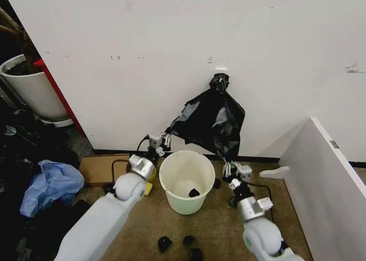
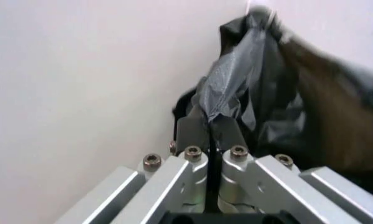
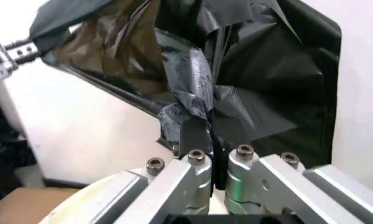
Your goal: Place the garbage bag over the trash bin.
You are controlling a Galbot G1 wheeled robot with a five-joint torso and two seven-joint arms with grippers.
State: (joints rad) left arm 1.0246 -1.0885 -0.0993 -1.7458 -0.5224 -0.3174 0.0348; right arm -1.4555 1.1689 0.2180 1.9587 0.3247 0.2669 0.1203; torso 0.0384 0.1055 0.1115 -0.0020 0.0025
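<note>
The garbage bag (image 1: 211,118) is glossy black film hanging against the white wall above and behind the trash bin, its upper end bunched at a point on the wall. The trash bin (image 1: 178,199), a cream-white bucket, stands upright on the floor between my arms. My left gripper (image 1: 164,139) is shut on the bag's lower left corner, with film pinched between its fingers (image 2: 193,133). My right gripper (image 1: 231,168) is shut on the bag's lower right edge, just right of the bin's rim. Crumpled film (image 3: 193,79) rises from its closed fingers (image 3: 194,137).
A small black object (image 1: 194,192) lies inside the bin. A white plant pot (image 1: 31,89) stands far left, with a light blue plastic bag (image 1: 51,184) and a flat cardboard piece (image 1: 100,169) nearer. A white panel (image 1: 326,181) slants along the right. Small black scraps (image 1: 164,244) lie on the floor.
</note>
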